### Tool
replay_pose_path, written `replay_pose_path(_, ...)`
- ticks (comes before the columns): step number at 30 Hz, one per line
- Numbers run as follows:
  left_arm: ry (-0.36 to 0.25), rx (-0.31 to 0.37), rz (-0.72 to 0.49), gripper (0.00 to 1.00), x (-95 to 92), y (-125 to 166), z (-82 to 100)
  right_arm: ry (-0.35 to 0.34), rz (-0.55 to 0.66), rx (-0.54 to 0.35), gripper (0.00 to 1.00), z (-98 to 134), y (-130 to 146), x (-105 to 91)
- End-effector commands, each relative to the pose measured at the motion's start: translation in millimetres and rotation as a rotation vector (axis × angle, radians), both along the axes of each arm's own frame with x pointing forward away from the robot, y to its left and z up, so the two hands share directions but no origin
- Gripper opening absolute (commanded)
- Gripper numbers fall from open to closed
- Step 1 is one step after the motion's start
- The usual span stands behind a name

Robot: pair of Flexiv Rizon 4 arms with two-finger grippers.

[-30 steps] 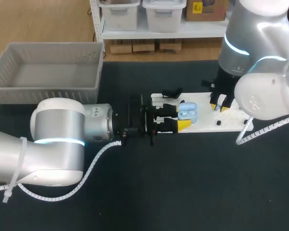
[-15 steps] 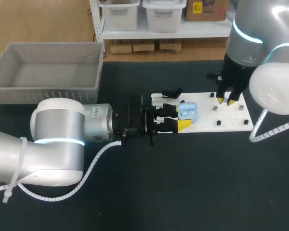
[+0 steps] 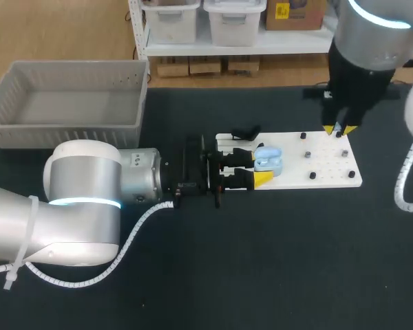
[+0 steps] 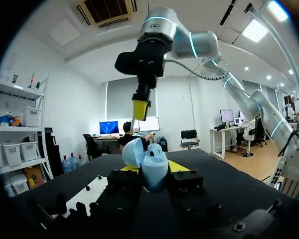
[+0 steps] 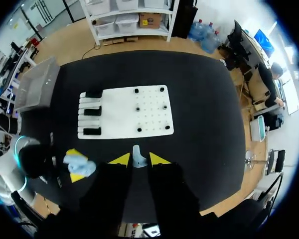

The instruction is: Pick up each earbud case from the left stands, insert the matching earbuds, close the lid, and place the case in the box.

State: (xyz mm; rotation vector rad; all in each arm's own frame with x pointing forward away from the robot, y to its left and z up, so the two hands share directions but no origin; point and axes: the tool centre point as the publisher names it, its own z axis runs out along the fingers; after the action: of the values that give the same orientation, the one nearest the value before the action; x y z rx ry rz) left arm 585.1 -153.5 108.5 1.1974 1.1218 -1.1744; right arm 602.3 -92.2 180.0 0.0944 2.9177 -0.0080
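My left gripper [image 3: 261,164] lies level over the left end of the white board [image 3: 327,172], shut on a pale blue earbud case [image 3: 268,159]. In the left wrist view the case [image 4: 154,172] sits between the yellow tips with its lid up. My right gripper [image 3: 338,129] hangs over the board's far right corner. The right wrist view looks down from well above the table, and a small pale earbud [image 5: 136,156] is pinched between that gripper's yellow tips [image 5: 136,159]. Below it lie the board [image 5: 122,117] and the held case [image 5: 79,163].
A grey basket [image 3: 69,69] stands at the far left of the black table. Black stands [image 3: 237,133] sit at the board's left end, and small black pegs [image 3: 308,155] dot its right half.
My right arm has lifted from the board's middle right and drawn back toward its far right corner, rising higher. The left arm and the case have stayed put.
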Motion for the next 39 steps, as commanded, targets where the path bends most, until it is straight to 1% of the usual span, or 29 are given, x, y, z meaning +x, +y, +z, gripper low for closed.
replay_pose_path(1,-0.003,-0.001,0.008,0.0,-1.8,-1,-0.6,0.01,0.049,-0.013,0.0,32,11,-28.1)
replay_pose_path(3,-0.003,-0.001,0.008,0.0,-1.8,-1,-0.6,0.04,0.088,-0.018,0.0,34,21,-34.3)
replay_pose_path(6,-0.003,-0.001,0.008,0.0,-1.8,-1,-0.6,0.06,0.14,-0.029,0.0,33,38,-43.0)
replay_pose_path(12,-0.003,-0.001,0.008,0.0,-1.8,-1,-0.6,0.078,0.235,-0.047,0.0,24,67,-57.5)
replay_pose_path(15,-0.003,-0.001,0.008,0.0,-1.8,-1,-0.6,0.085,0.273,-0.065,0.0,17,78,-61.0)
replay_pose_path(19,-0.003,-0.001,0.008,0.0,-1.8,-1,-0.6,0.094,0.31,-0.092,0.0,7,89,-58.2)
replay_pose_path(23,-0.003,-0.001,0.008,0.0,-1.8,-1,-0.6,0.107,0.33,-0.101,0.0,3,97,-51.7)
replay_pose_path(27,-0.003,-0.001,0.008,0.0,-1.8,-1,-0.6,0.118,0.352,-0.113,0.0,-1,103,-50.0)
replay_pose_path(39,-0.003,-0.001,0.008,0.0,-1.8,-1,-0.6,0.166,0.363,-0.127,0.0,-14,107,-41.5)
